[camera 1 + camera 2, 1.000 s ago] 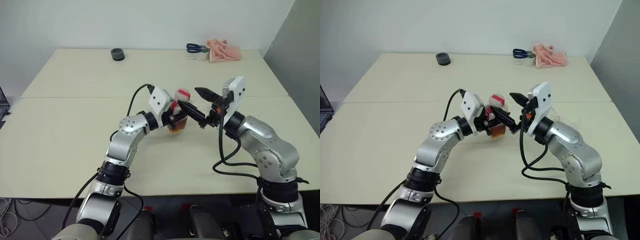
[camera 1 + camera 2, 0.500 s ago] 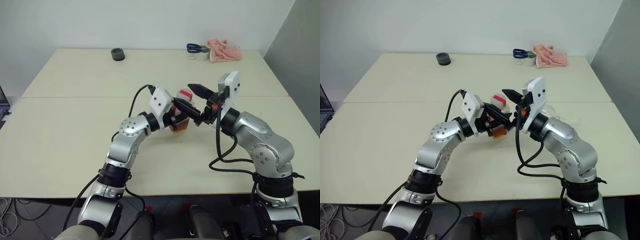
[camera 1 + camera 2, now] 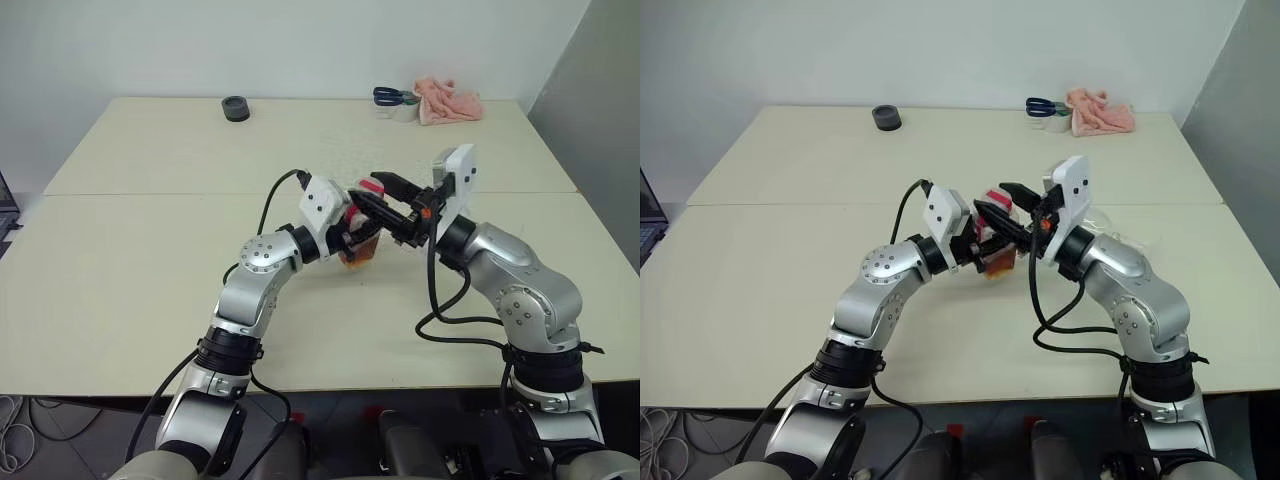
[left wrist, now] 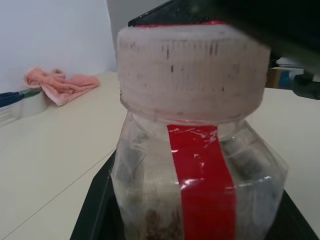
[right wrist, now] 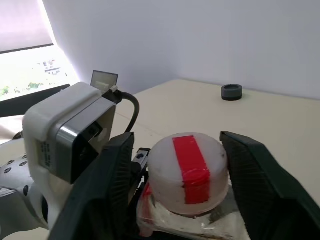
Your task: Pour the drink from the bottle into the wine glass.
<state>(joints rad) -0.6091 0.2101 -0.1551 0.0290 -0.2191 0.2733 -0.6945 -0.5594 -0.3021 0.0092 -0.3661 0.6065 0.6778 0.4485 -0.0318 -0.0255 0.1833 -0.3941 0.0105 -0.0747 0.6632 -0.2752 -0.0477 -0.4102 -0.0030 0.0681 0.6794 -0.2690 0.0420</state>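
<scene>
We hold the bottle (image 4: 200,165) upright above the bench (image 3: 150,260) in our left gripper (image 3: 352,235), its fingers pinching the squarish body low down, so the long axis runs straight up to the cap (image 5: 187,172). That cap is what the coming move turns on, as we judge it: our right gripper (image 5: 175,175) sits level with it, one finger (image 5: 107,185) on each side and the cap directly between them, with a gap visible on the left side only, the right finger being right at the cap's edge. The right arm is therefore the one placed to grip and twist the cap off while the left steadies the body. The drink (image 3: 357,256) shows amber in the bottom of the bottle. Beyond the bottle, the pale bench carries a small dark round object (image 3: 235,108) at its far edge, and a pink cloth (image 3: 448,100) with blue-handled scissors (image 3: 395,96) beside it. We cannot make out the wine glass clearly.
</scene>
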